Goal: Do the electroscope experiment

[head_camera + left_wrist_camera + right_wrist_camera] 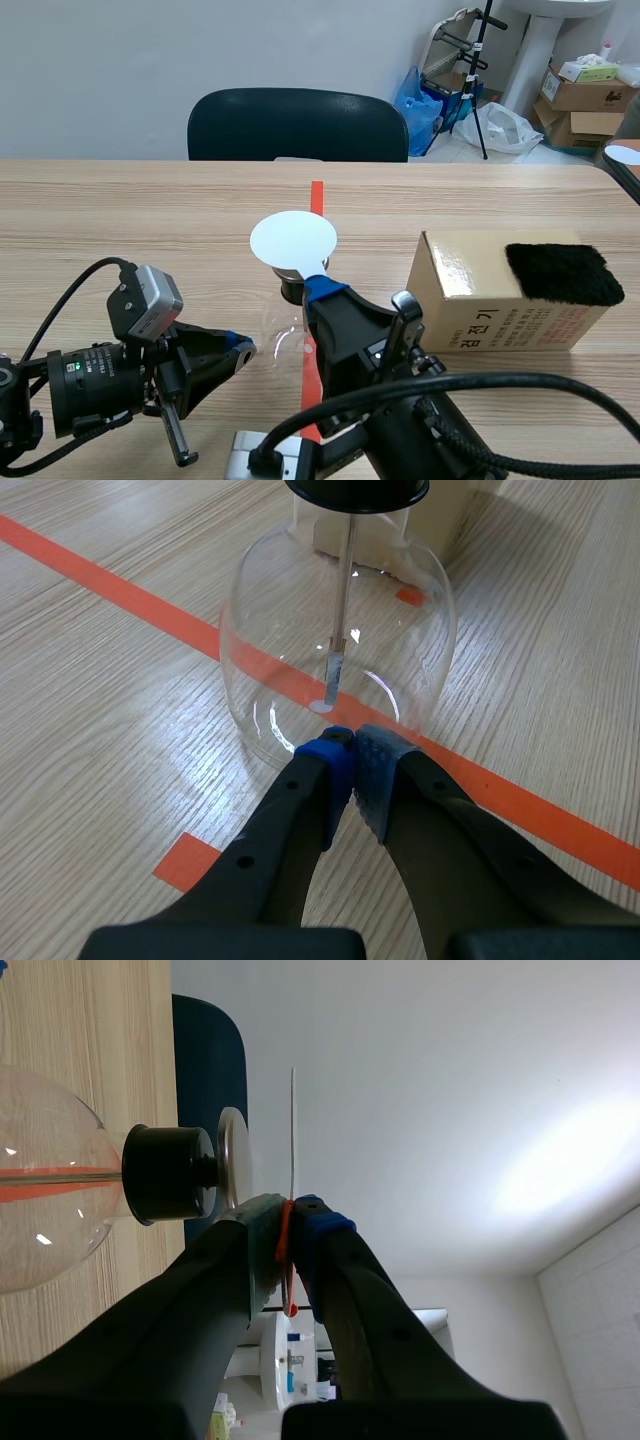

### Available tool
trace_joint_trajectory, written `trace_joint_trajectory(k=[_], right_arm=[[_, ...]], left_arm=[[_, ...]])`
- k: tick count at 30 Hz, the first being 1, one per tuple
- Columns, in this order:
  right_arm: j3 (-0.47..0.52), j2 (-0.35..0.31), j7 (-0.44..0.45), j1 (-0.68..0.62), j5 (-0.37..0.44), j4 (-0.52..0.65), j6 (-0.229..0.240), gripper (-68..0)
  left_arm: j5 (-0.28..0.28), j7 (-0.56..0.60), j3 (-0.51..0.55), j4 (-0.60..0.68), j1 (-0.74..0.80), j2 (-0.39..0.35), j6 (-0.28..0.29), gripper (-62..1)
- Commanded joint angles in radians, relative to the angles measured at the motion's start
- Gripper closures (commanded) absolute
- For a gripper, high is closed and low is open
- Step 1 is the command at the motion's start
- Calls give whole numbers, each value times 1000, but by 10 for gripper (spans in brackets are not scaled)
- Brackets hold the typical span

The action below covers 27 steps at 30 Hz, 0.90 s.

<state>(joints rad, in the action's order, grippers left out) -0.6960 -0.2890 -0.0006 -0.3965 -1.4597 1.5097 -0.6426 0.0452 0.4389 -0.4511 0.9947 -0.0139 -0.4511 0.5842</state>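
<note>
The electroscope is a clear glass flask (400, 630) with a black stopper (168, 1173), a metal top plate (235, 1160) and a thin rod (342, 590) hanging inside. It stands mid-table over the orange tape line, and its stopper (291, 291) shows under a white disc (293, 240). My right gripper (288, 1210) is shut on the orange handle of that thin white disc (293, 1130), holding it flat just above the metal plate. My left gripper (352, 760) is shut on nothing, its tips low at the flask's base; contact is unclear. The left gripper (240, 352) sits left of the flask.
A cardboard box (470, 300) stands right of the electroscope with a black furry cloth (563, 273) on top. A dark chair (297, 125) sits behind the table's far edge. Boxes and bags lie on the floor at the back right.
</note>
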Motion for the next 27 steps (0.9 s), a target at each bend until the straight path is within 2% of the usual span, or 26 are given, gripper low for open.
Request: trace_joint_trajectory(k=[1, 6, 12, 18, 27], right_arm=[[1, -5, -4, 14, -1, 16, -14, -10], [1, -5, -14, 14, -1, 16, -14, -10], [1, -5, -74, 14, -1, 16, -14, -10], [1, -5, -204, 14, -1, 16, -14, -10], [1, -5, -452, 14, -1, 16, -14, -10]], left_arm=[[14, 14, 3, 21, -6, 7, 2, -32], [14, 14, 3, 21, -6, 7, 2, -32], [14, 14, 3, 21, -6, 7, 2, -32], [14, 14, 3, 21, -6, 7, 2, -32], [14, 14, 3, 21, -6, 7, 2, -32]])
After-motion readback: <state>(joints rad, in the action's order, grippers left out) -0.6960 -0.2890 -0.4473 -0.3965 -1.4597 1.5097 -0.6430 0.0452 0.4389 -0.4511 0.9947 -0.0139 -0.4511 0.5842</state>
